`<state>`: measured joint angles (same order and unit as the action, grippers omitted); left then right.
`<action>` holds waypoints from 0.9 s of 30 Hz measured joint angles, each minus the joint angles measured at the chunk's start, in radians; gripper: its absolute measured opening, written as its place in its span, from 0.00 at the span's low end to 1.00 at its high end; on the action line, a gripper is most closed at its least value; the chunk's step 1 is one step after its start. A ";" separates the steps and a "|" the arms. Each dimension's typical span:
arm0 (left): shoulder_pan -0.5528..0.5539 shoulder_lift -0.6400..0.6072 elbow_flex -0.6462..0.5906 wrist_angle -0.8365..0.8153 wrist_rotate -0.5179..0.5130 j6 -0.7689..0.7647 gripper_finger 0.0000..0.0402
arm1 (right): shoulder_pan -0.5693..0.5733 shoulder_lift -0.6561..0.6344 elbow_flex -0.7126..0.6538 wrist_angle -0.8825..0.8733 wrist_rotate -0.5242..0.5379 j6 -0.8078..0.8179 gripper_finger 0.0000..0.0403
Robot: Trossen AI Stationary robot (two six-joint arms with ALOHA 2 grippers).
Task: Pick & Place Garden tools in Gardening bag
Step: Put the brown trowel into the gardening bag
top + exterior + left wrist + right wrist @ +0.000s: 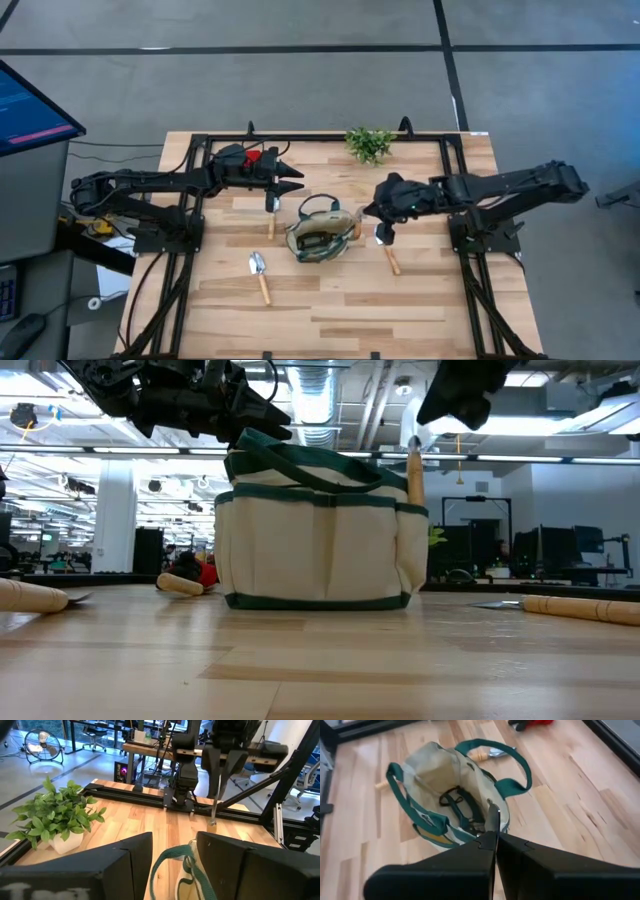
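At the worktop's [330,320] centre sits the gardening bag [320,234], dark pruning shears [462,807] lying inside it. At the bag's three o'clock rim, the right tool [372,212] is clenched on a trowel [492,818], blade pinched between its fingers, wooden handle hanging down outside the bag wall. Over at ten o'clock of the bag, the left tool [296,178] hovers released. Three more trowels lie loose: one at ten o'clock [271,214], one at seven [260,275], one at three [389,252].
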<state>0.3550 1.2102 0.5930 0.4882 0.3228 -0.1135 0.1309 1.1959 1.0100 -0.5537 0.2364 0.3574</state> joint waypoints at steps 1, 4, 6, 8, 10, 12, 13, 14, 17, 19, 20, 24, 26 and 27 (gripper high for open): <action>0.000 0.000 0.000 0.000 0.000 0.000 0.36 | 0.001 0.006 0.000 0.000 0.000 0.000 0.00; 0.000 0.000 0.000 0.000 0.000 0.000 0.36 | 0.001 0.021 0.000 0.000 0.000 0.000 0.00; 0.000 0.000 0.000 0.000 0.000 0.000 0.36 | 0.009 0.022 -0.001 0.000 0.001 0.000 0.00; 0.000 0.000 0.000 0.000 0.000 0.000 0.36 | 0.019 0.034 0.000 0.011 0.001 0.000 0.00; 0.000 0.000 0.000 -0.001 0.000 0.000 0.36 | 0.032 0.040 -0.002 0.000 0.000 0.000 0.00; 0.000 0.000 0.000 -0.001 0.000 0.000 0.36 | 0.045 0.052 0.001 0.012 -0.001 0.001 0.00; 0.000 0.000 0.000 -0.001 0.000 0.000 0.36 | 0.050 0.057 0.001 0.006 -0.003 0.003 0.00; 0.000 0.000 0.000 -0.001 0.000 0.000 0.36 | 0.056 0.059 -0.002 -0.010 -0.002 0.007 0.00; 0.000 0.000 0.000 -0.002 0.000 0.000 0.36 | 0.070 0.084 0.001 -0.009 -0.007 0.009 0.00; 0.000 0.000 0.000 -0.002 0.000 0.000 0.36 | 0.078 0.098 -0.001 -0.019 -0.007 0.007 0.00; 0.000 0.000 0.000 -0.002 0.000 0.000 0.36 | 0.081 0.108 0.000 -0.010 -0.007 0.004 0.00; 0.000 0.000 0.000 -0.002 0.000 0.001 0.36 | 0.086 0.154 0.001 -0.014 -0.003 -0.005 0.00; 0.000 0.000 0.000 -0.001 0.000 0.001 0.36 | 0.085 0.180 0.003 -0.008 -0.002 -0.013 0.00; 0.000 0.000 0.000 -0.002 0.000 0.001 0.36 | 0.085 0.192 0.004 -0.006 -0.002 -0.016 0.00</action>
<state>0.3550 1.2102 0.5930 0.4866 0.3225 -0.1123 0.2157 1.3876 1.0143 -0.5594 0.2347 0.3415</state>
